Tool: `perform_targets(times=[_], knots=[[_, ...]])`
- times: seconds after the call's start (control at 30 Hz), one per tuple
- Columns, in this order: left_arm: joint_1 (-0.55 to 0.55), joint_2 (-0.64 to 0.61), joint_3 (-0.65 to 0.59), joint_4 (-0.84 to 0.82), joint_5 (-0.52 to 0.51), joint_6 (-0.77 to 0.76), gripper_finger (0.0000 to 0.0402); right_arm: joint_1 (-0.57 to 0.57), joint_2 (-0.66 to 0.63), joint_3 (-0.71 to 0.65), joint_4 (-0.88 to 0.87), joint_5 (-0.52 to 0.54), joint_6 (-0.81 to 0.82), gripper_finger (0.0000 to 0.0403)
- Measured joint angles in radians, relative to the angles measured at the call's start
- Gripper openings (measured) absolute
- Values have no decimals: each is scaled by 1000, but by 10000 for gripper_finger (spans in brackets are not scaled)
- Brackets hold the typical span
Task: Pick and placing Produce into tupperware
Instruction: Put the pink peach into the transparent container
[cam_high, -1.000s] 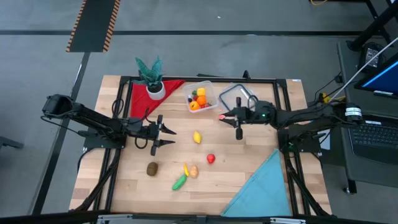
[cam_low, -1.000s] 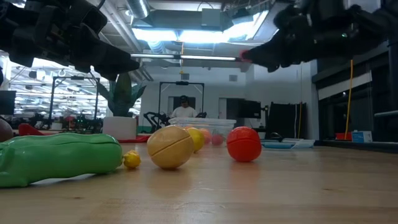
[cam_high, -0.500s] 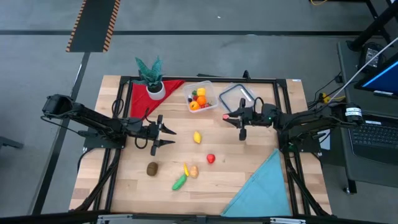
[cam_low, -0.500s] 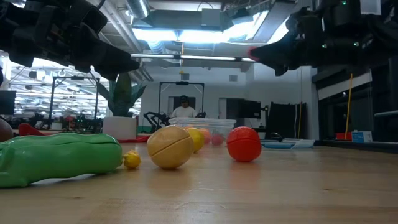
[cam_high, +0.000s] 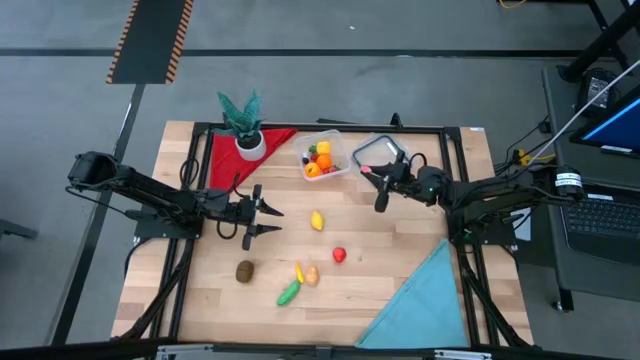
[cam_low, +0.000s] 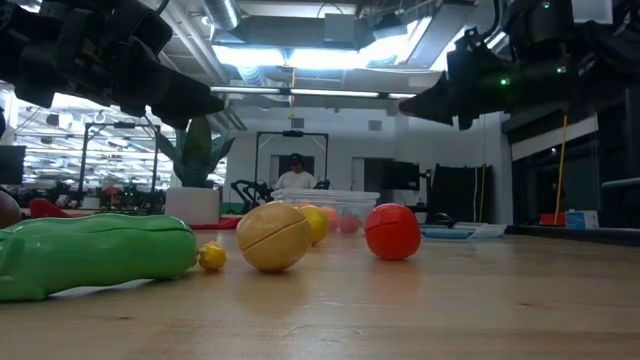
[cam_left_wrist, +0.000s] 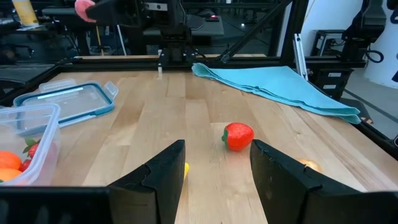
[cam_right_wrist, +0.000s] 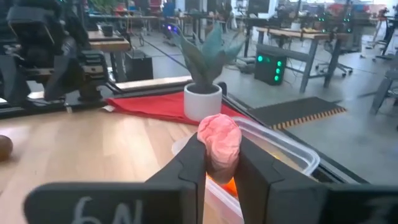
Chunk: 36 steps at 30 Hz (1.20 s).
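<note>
Right gripper (cam_high: 366, 173), fingers pinching pink produce (cam_right_wrist: 219, 140), is nearing the tupperware (cam_high: 322, 157); release best comes centred above it. Left gripper (cam_high: 272, 221) is waiting, fingers apart.

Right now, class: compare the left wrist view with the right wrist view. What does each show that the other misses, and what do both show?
Only the left wrist view shows the red strawberry on the table, the teal cloth, the blue-rimmed lid and the left gripper, open and empty.

Only the right wrist view shows the potted plant on the red cloth, and a close look at the right gripper shut on a pink piece of produce.

Both show the wooden table and the tupperware holding orange produce.
</note>
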<state>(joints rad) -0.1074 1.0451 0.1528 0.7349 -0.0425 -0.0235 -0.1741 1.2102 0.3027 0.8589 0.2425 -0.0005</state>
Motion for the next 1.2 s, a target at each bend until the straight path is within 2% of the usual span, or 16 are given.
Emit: perform_targets(times=[0.3, 0.5, 0.67, 1.2], knots=[[0, 0, 0, 0, 0, 0, 174, 0, 0, 13, -28, 1, 40, 68], [0, 0, 0, 0, 0, 0, 174, -11, 18, 116, -170, 1, 12, 65], [0, 0, 0, -2, 0, 0, 174, -68, 103, 224, -264, 2, 17, 66], [0, 0, 0, -8, 0, 33, 174, -188, 381, 494, -260, -32, -4, 68]])
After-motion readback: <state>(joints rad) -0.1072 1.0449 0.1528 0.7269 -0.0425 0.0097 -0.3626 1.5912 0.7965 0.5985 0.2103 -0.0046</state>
